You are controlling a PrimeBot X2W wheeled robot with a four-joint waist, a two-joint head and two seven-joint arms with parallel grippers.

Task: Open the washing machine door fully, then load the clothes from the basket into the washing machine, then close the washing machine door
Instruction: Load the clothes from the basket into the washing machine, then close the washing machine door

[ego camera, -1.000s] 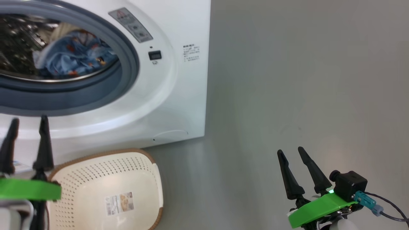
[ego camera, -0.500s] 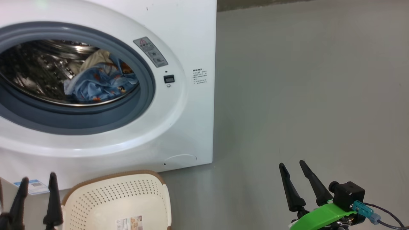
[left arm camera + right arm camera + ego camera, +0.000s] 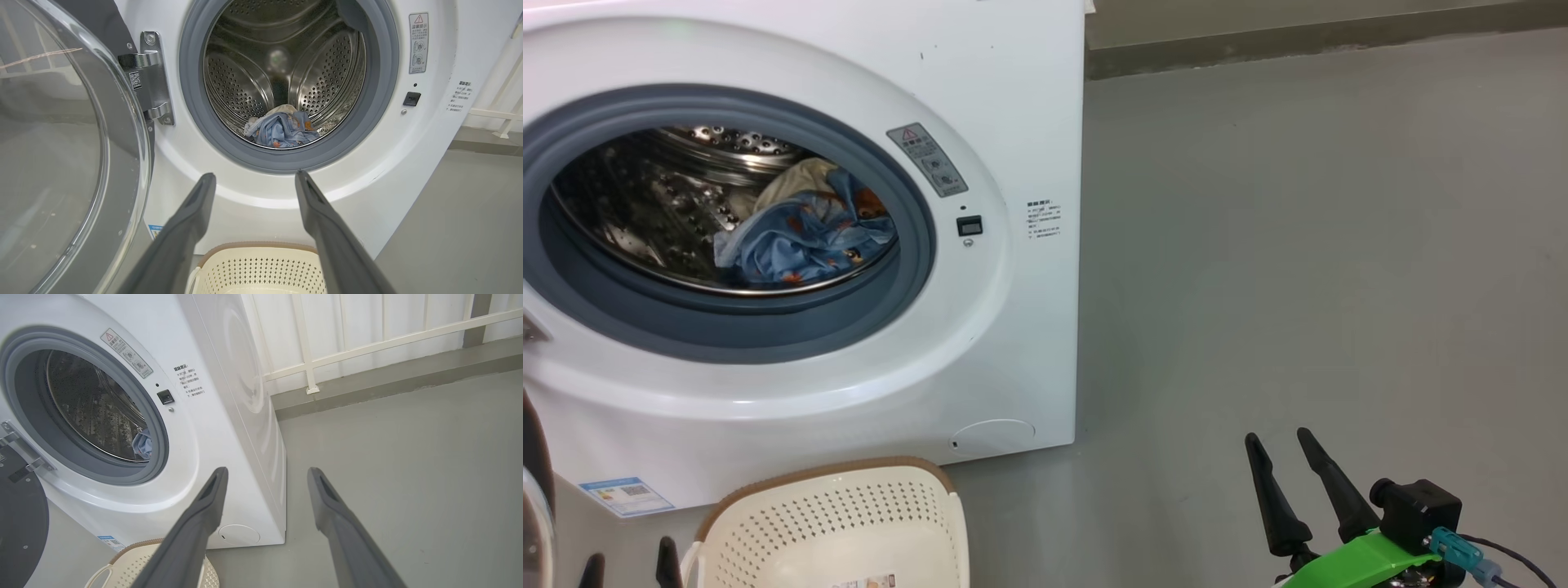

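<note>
Both pairs of jaws stand wide apart with nothing between them. On my left gripper [image 3: 254, 174] the two dark fingers point at the white front of the washing machine [image 3: 1013, 327], just below its round opening and above the far rim of the basket [image 3: 849, 523]. My right gripper [image 3: 1276, 437] sits at the near right over bare grey floor [image 3: 1298, 245], well apart from the machine's right side and touching nothing.

The washing machine door [image 3: 61, 143] is swung out to the left on its metal hinge [image 3: 153, 77], and its domed glass is close on the left of my left fingers. That leaves the grey gasket [image 3: 727, 335] and the perforated steel drum [image 3: 286, 53] open to view. The clothes [image 3: 800, 241] lie in a bunched heap at the bottom of the drum: light blue cloth with small orange figures and a pale piece on top toward the back.

The basket stands on the floor just in front of the machine, below the opening and a little right of the blue label [image 3: 625, 496]. The far part of its inside is bare perforated plastic. Its near half is cut off at the frame edge, so I can't tell what lies there. A white railing [image 3: 367, 335] runs along the far wall beyond the machine.
</note>
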